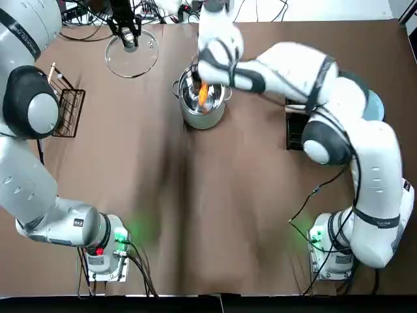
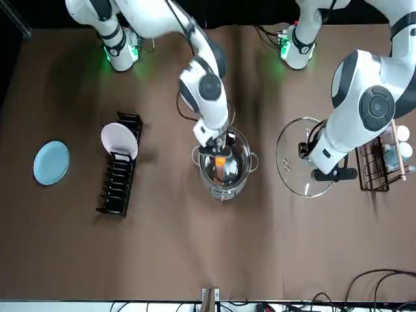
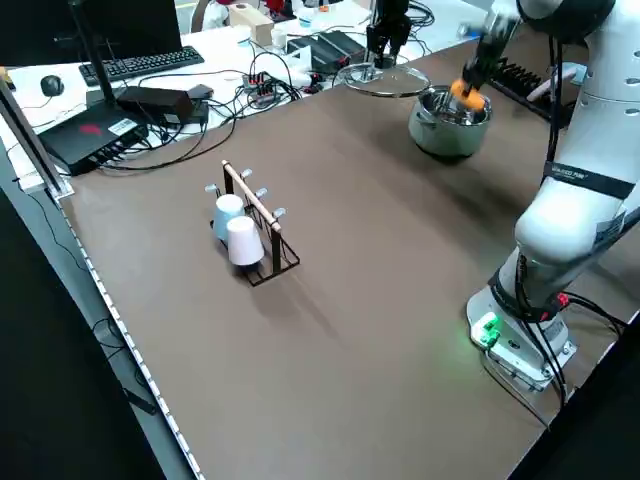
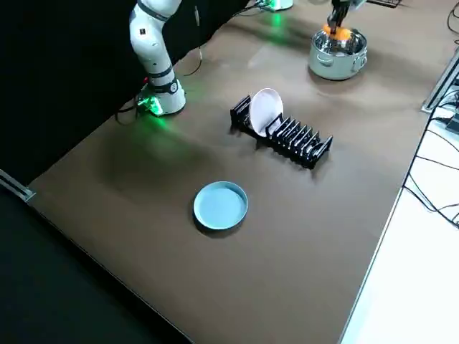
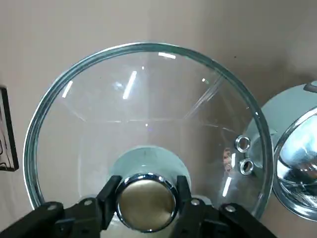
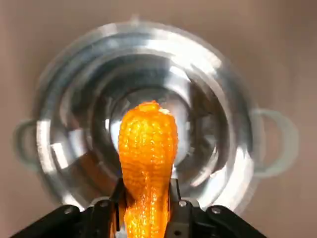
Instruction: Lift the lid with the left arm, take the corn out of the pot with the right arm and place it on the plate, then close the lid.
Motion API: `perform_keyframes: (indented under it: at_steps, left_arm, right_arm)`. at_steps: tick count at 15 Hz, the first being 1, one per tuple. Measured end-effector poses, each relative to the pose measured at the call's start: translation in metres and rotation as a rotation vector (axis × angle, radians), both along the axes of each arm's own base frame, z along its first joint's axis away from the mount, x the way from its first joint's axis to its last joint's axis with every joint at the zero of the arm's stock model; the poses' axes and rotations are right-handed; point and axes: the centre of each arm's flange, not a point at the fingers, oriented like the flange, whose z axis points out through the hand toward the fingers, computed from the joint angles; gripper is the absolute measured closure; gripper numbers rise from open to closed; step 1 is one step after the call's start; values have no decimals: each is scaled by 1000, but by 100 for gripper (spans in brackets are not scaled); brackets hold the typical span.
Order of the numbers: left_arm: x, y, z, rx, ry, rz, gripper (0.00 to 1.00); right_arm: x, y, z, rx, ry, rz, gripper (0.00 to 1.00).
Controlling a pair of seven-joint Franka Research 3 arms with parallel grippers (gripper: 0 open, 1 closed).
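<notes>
The right gripper (image 6: 147, 198) pinches the corn (image 6: 147, 144), likely light and stiff, by its end; the left gripper (image 5: 146, 198) clamps the lid (image 5: 148, 99), at 10 o'clock from the pot (image 1: 203, 119).

The left gripper (image 5: 146, 199) is closed on the round metal knob (image 5: 146, 202) of a clear glass lid (image 5: 148, 99). Its two black fingers (image 5: 110, 191) press against opposite sides of the knob. The lid has a metal rim, and two small metal rings (image 5: 242, 144) are set into the glass near that rim. The brown desk (image 5: 74, 29) shows through the glass and around it. Just beside the lid stands a shiny steel pot (image 5: 297, 163), and the lid's rim crosses in front of the pot's edge. On the opposite side, part of a dark rack (image 5: 7, 130) shows at the frame's edge.
</notes>
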Motion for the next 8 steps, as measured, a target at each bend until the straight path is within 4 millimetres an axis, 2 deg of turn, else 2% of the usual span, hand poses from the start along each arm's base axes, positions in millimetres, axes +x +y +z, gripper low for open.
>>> perform_keyframes:
  at_steps: [2,4,6,8]
  left_arm:
    - [0,2,0,0,0,2,49]
    - [0,1,0,0,0,1,49]
    - [0,0,0,-1,0,-1,49]
    - [-2,-9,0,-3,0,-14,49]
  right_arm:
    - [15,-38,80,-11,14,-4,63]
    - [26,-104,144,-66,81,13,63]
    - [41,-175,181,-101,143,43,63]
    - [65,-230,190,-98,158,31,63]
